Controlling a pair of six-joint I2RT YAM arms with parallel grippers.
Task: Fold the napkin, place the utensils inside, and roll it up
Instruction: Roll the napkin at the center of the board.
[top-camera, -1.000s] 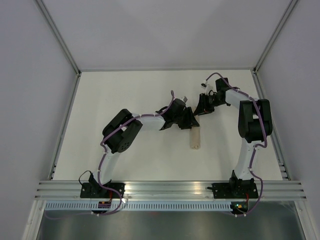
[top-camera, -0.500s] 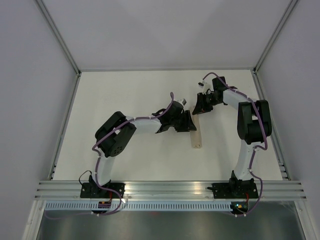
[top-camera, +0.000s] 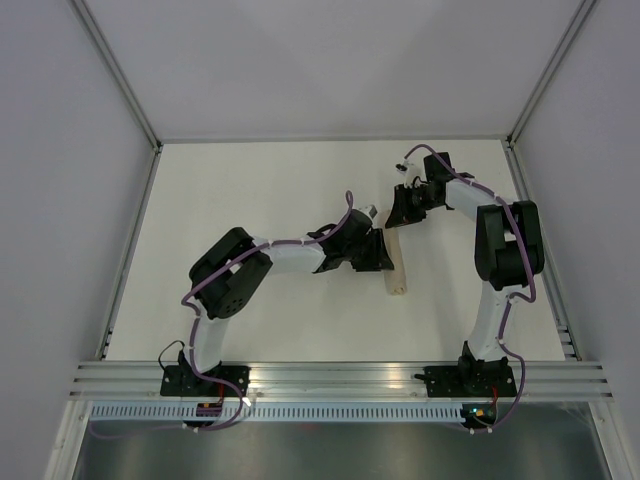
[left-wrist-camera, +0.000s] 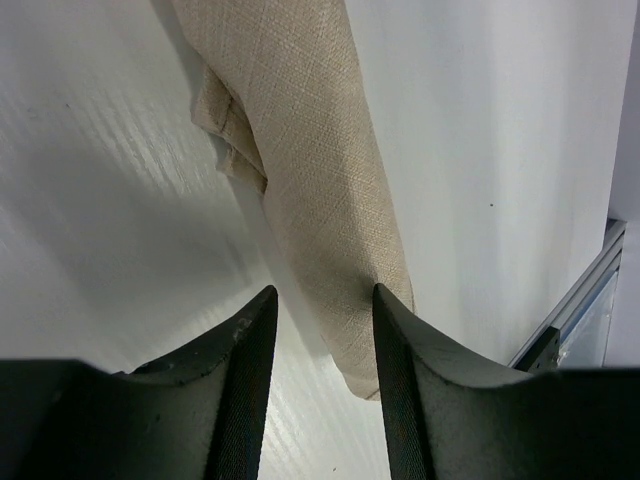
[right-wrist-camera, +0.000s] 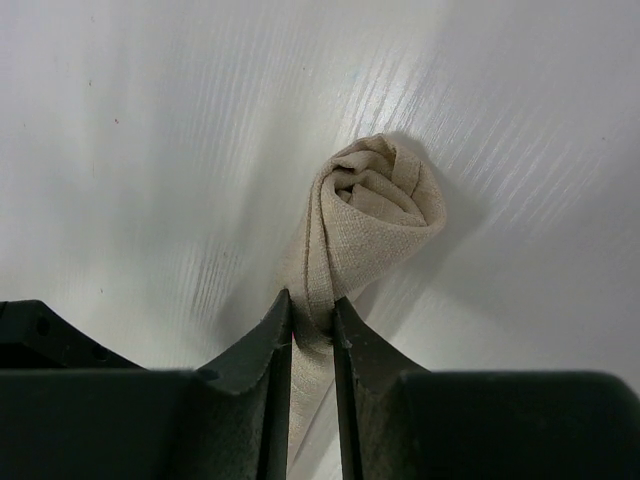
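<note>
Cabling (top-camera: 296, 240) in purple runs along the white-and-black left arm (top-camera: 288, 258), which reaches across the matte white table (top-camera: 250, 190) towards its middle. The left gripper (top-camera: 384, 253) sits at the left side of the napkin (top-camera: 396, 275). Seen from its wrist, its dark, finely textured fingers (left-wrist-camera: 245, 360) stand apart and clamp nothing, and the roll lies just beyond their tips. Whether the right-hand finger touches it I cannot tell. The napkin is a tan, coarse-woven cylinder lying on the table, with one loose flap poking out along its side. At its far end the right gripper (right-wrist-camera: 312, 300) has its jaws nearly together. They pinch an outer layer of cloth just below the spiral end, where the layers coil like a rosette.
</note>
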